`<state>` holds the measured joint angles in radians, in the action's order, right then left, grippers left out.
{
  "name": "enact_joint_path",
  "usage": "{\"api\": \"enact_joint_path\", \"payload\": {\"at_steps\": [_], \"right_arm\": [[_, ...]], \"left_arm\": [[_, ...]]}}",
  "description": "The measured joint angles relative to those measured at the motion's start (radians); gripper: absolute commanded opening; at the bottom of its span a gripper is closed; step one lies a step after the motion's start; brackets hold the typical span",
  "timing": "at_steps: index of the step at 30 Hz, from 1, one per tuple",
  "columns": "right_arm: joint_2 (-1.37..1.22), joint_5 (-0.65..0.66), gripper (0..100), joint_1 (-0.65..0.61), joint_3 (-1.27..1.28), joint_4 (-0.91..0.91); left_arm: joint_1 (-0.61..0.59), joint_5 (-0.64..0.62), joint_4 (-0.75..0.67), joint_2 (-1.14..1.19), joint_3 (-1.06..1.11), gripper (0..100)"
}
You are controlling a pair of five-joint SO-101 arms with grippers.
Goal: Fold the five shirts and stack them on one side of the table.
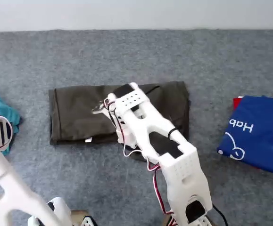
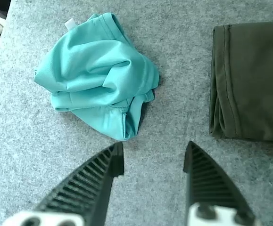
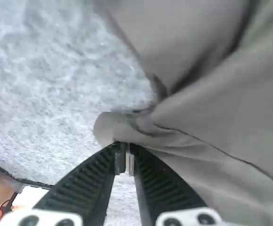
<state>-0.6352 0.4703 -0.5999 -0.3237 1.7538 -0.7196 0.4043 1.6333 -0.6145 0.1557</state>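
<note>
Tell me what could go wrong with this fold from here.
The right gripper pinches only a thin edge of the dark shirt at its very tips, so the cloth may slip out. Pulling could also drag the whole shirt instead of folding it.

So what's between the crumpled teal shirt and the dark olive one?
Nothing: just bare grey table covering separates the teal shirt from the dark olive shirt, clearest in the left wrist view.
</note>
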Motion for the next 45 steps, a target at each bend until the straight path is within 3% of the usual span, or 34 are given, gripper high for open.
{"api": "enact_joint_path", "payload": {"at_steps": [7,14,19,25,33,40,45], "right_arm": [[0.089,-0.006,2.4,0.091,-0.037,0.0],[0.127,-0.006,2.5,0.104,-0.087,0.0],[0.127,-0.046,2.5,0.222,-0.14,-0.015],[0.112,-0.109,2.7,0.381,-0.144,-0.155],[-0.021,-0.114,2.6,0.388,-0.144,-0.23],[-0.129,-0.114,2.6,0.414,-0.146,-0.25],[-0.146,-0.114,2.6,0.443,-0.164,-0.249]], "left_arm": [[-0.002,0.0,0.0,0.0,0.0,21],[0.0,-0.017,-0.04,0.0,0.023,21],[0.068,-0.049,-0.08,0.034,0.078,21],[0.276,-0.058,-0.083,0.209,0.078,21],[0.448,-0.058,-0.183,0.519,0.078,21],[0.459,-0.063,-0.273,0.836,0.078,21],[0.422,0.003,-0.281,0.979,0.051,15]]}}
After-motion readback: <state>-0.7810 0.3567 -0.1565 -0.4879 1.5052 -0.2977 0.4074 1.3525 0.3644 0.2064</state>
